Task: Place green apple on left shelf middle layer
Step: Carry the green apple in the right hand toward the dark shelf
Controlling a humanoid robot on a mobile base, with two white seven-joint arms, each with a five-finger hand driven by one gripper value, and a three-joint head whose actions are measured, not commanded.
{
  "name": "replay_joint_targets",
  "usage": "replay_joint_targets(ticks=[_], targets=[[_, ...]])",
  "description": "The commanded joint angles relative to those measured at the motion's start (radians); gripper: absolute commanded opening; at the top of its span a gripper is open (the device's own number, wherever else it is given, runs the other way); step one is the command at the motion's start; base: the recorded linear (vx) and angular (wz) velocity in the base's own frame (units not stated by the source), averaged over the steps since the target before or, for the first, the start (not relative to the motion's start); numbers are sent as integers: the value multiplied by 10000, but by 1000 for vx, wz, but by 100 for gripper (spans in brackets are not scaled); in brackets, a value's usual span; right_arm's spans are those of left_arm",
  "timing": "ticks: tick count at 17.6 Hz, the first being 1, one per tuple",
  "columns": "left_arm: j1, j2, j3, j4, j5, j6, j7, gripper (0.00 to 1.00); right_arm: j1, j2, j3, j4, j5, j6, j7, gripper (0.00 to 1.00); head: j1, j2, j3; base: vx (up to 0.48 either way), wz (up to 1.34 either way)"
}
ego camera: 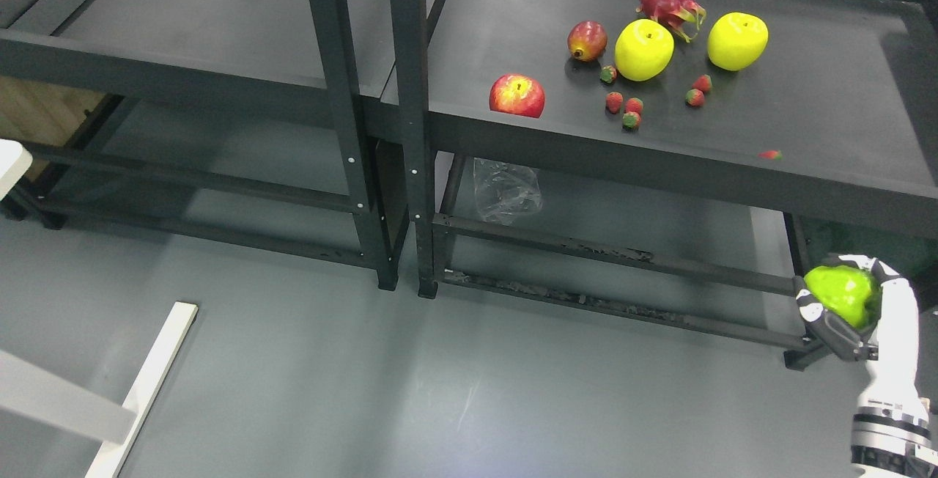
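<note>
My right hand (pixel 850 309) is at the lower right, low in front of the right shelf, and its fingers are shut on the green apple (pixel 843 293). The left shelf's middle layer (pixel 183 31) is a dark board at the upper left, far from the hand and with nothing on the part I see. The left arm is out of view.
The right shelf (pixel 806 119) carries a red apple (pixel 517 95), a mango (pixel 587 40), two yellow apples (pixel 643 50), a dragon fruit (pixel 668 1) and several strawberries (pixel 623 104). Dark uprights (pixel 410 133) stand between the shelves. A clear plastic bag (pixel 506 190) lies below. White furniture (pixel 139 390) stands at the lower left.
</note>
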State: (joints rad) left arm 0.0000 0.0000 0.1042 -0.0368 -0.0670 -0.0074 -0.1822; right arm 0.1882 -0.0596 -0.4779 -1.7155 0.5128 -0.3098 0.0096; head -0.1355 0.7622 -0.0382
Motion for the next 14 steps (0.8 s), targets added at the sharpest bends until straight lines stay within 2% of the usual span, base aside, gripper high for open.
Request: replay_joint_targets(ticks=[1,7,14], targets=[[-215,174,1,0,-5,-3,-4,100,-684,-156,-207,5,11,229,11,0,0,0,0,59,-129],[-215,174,1,0,-5,12,-4,100,-1482,-339,420,97,164,857,164,0,0,-1,0,106,-260],[-215,174,1,0,-5,-3,-4,100,-2035,-493,1417,250,286,1303,378,0,0,-1,0,220,-100]])
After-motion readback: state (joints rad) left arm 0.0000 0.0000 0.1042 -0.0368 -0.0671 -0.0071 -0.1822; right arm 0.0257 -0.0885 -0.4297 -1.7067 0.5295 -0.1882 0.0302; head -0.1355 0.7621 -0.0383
